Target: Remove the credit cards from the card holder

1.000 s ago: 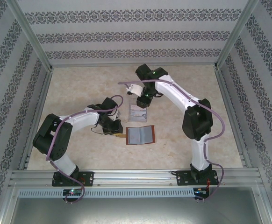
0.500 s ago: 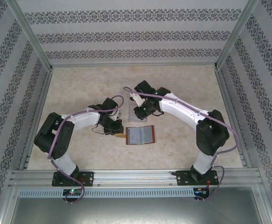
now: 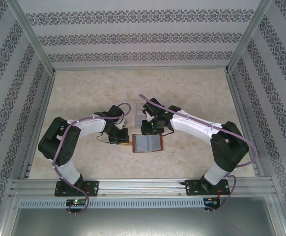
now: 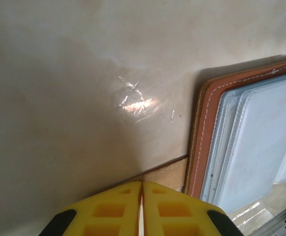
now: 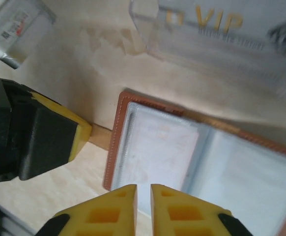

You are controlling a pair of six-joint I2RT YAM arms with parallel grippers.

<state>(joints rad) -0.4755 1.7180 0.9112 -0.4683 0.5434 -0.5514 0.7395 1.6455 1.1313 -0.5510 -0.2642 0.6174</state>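
Observation:
The card holder (image 3: 149, 143) lies open on the table, reddish-brown leather (image 4: 207, 128) around bluish-grey sleeves (image 5: 157, 152). Faint print shows through its left sleeve. My left gripper (image 3: 125, 141) is shut, its tips (image 4: 142, 186) pressed down on the tan tab strap (image 4: 170, 174) at the holder's left edge; the same gripper (image 5: 81, 132) shows in the right wrist view. My right gripper (image 5: 143, 189) hovers over the left sleeve, jaws a narrow slit apart with nothing between them. A credit card marked VIP (image 5: 219, 22) lies in the clear tray. The pale grey thing further left is my left wrist camera.
The clear plastic tray (image 3: 139, 118) sits just behind the holder, its wall (image 5: 153, 49) close to the holder's far edge. Metal frame rails (image 3: 133, 184) run along the near edge, and patterned walls enclose the other sides.
My right arm has swung from above the tray toward the near side and come down over the open holder. The left gripper stays on the tab.

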